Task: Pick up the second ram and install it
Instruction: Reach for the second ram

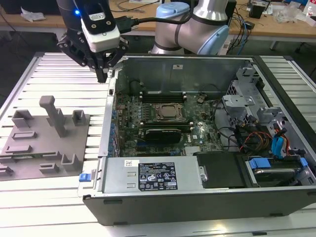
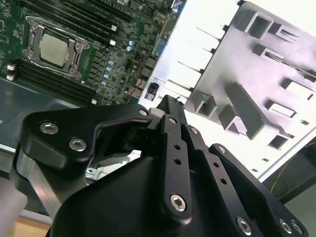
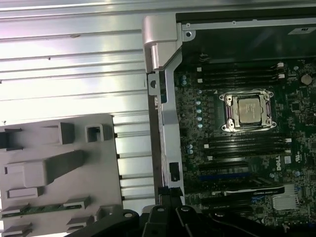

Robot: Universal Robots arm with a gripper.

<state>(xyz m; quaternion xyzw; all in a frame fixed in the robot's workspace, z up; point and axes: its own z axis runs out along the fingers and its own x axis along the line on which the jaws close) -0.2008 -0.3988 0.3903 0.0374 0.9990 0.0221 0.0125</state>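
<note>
Slatted bench [image 1: 64, 69] carries a grey fixture [image 1: 44, 142] cradling the second ram [image 3: 44, 208] for pickup; end effector [image 1: 103, 77] hovers narrow, empty.

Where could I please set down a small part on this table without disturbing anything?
The slatted table is bare behind the grey fixture tray, on the exterior view's left, and in front of it. A narrow strip separates tray and computer case. Inside the case, motherboard and cables crowd everything.

The motherboard [image 1: 126, 116] and second ram [image 3: 44, 208] are green, the tray [image 1: 29, 163] grey, the gripper [image 1: 103, 76] black.
</note>
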